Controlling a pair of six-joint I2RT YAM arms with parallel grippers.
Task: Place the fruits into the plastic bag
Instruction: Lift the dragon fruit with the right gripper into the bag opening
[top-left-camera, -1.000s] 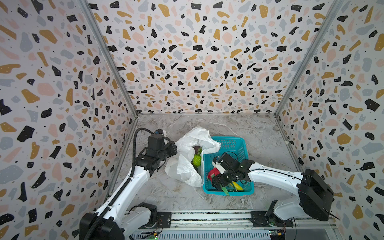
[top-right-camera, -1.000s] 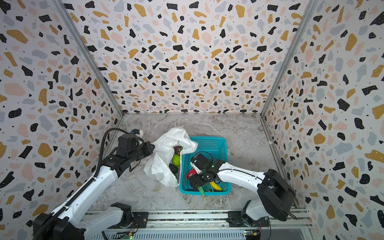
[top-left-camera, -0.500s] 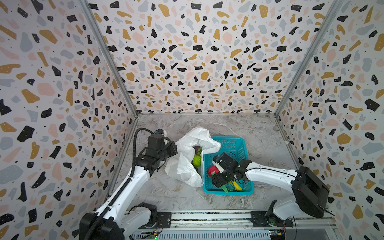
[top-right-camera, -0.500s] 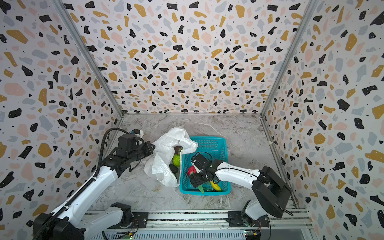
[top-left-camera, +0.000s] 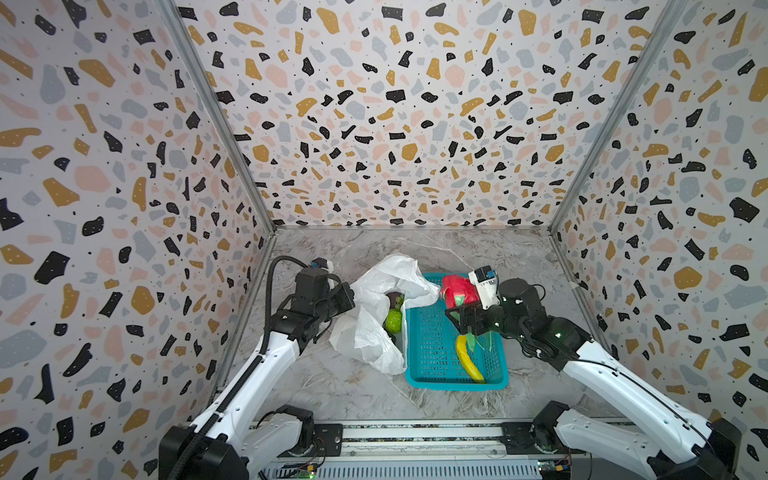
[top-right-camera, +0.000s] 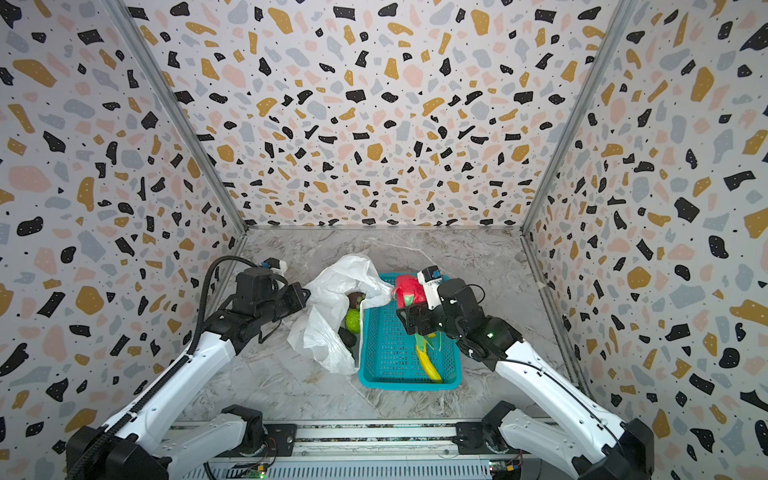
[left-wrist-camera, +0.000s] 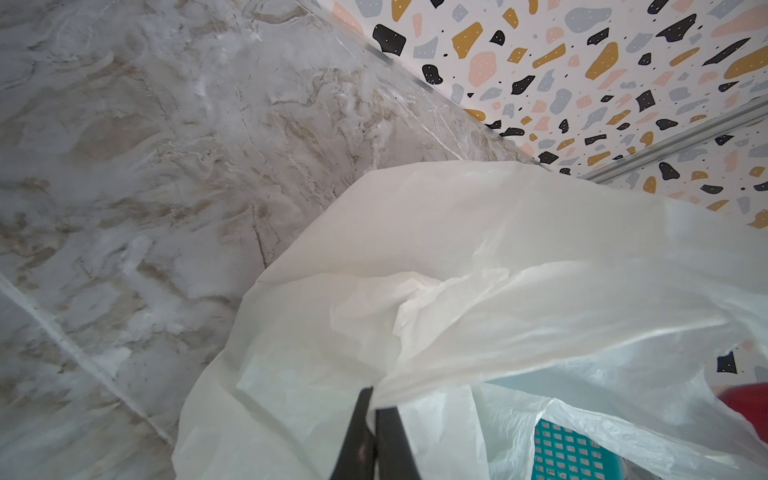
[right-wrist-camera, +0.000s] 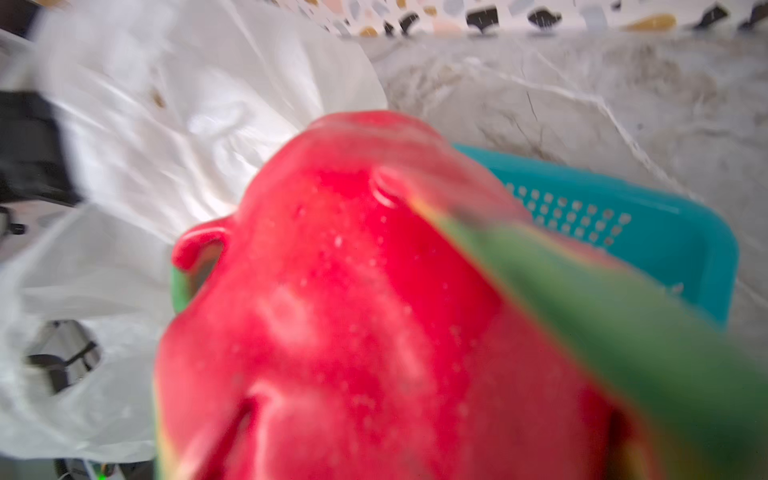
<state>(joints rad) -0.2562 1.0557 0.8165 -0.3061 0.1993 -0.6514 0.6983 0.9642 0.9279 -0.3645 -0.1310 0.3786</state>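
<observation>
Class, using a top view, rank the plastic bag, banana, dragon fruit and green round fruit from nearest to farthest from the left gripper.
From the left gripper:
1. plastic bag, pinched in its jaws.
2. green round fruit, inside the bag's mouth.
3. dragon fruit, held up at the teal basket's far end.
4. banana, lying in the basket's near right part.

Both top views: mounted high over the surface's near edge, pitched down toward the far wall, distant. Framing is almost identical; both take in the whole surface, the plastic bag and the basket.

Left wrist view: close, low over the bag's film, looking toward the surface's far edge and corner. A bit of the basket is also in frame.

Right wrist view: very close and blurred, mostly filled by the dragon fruit. The bag and basket rim show behind it, which is the overlap with the left wrist view.
</observation>
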